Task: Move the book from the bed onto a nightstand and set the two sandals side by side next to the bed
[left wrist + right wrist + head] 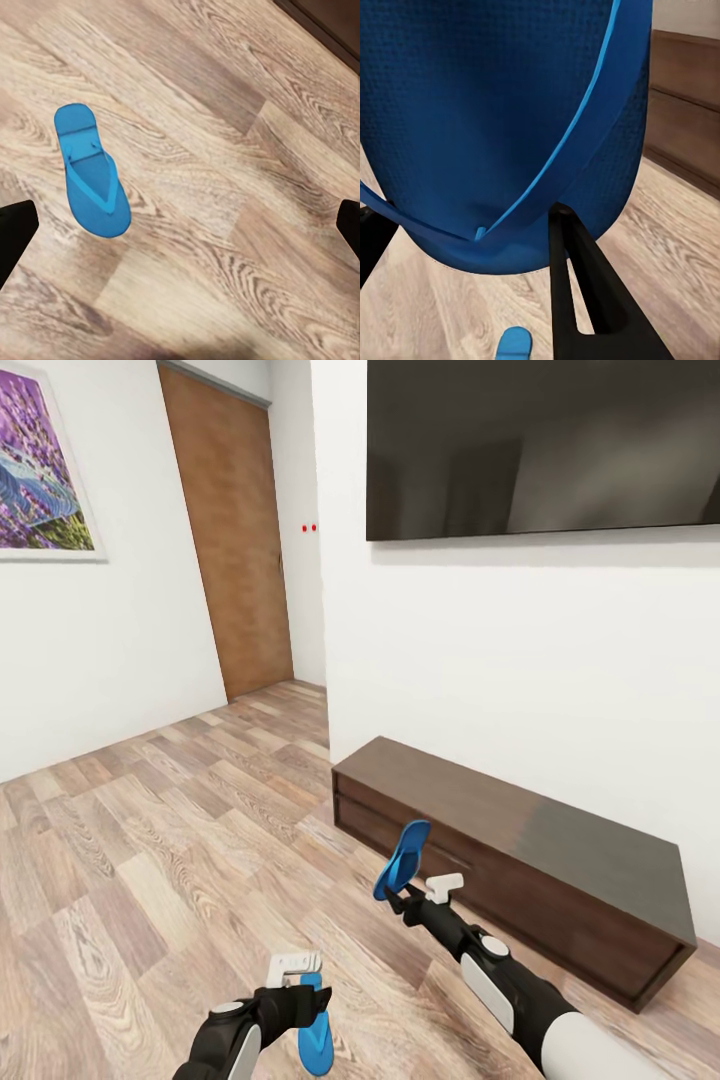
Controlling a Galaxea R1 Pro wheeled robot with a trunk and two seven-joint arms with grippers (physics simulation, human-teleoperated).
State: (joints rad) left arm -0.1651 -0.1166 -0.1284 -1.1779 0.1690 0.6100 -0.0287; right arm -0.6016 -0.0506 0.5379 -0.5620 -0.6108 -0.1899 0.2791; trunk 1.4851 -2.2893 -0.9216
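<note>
Currently the right gripper (408, 898) is clenched on 1 blue sandal (402, 859), raised before the long dark cabinet (560, 850). At 6 o'clock, the other sandal (91, 173) lies flat on the wood floor (150, 840) beneath the released left gripper (297, 967).

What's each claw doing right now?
Left claw: open, above a sandal lying on the floor.
Right claw: shut on the other sandal, held up off the floor.
</note>
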